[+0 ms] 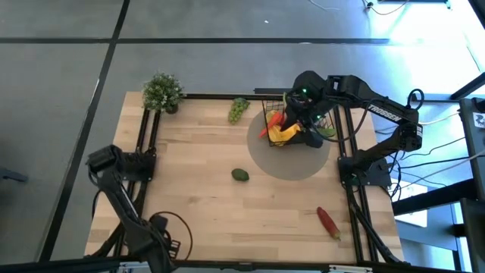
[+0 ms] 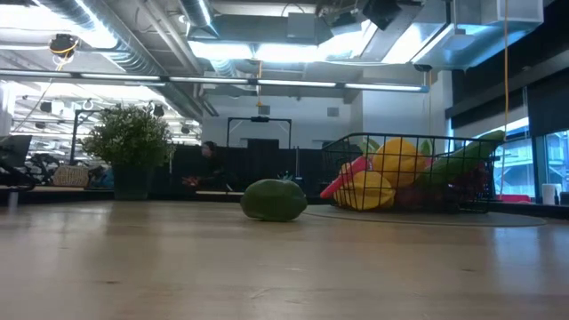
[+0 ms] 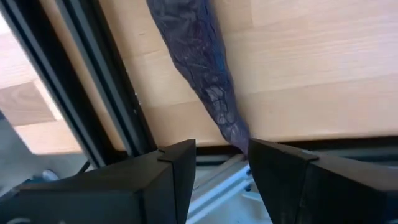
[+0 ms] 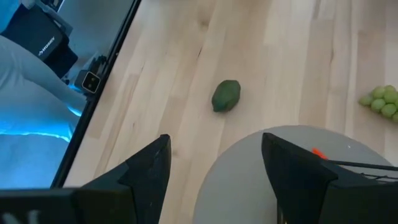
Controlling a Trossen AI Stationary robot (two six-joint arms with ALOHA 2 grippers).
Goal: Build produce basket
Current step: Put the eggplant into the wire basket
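Observation:
The black wire basket (image 1: 292,125) stands on a round grey mat toward the table's far right and holds yellow, orange, pink and green produce (image 2: 391,173). My right gripper (image 4: 214,174) hovers open above the basket (image 1: 301,120), holding nothing. Its wrist view looks past the mat's edge. An avocado (image 1: 240,175) (image 4: 226,96) lies on the wood at mid-table. Green grapes (image 1: 239,109) (image 4: 380,99) lie left of the basket near the far edge. A red chili (image 1: 328,221) lies near the right near corner. My left gripper (image 3: 221,168) moves, part open, at the left near corner.
A small potted plant (image 1: 162,92) stands at the far left corner. The grey mat (image 4: 292,168) lies under the basket. Black frame rails (image 1: 144,144) run along both sides of the table. A dark mesh cable sleeve (image 3: 199,68) hangs before the left wrist camera.

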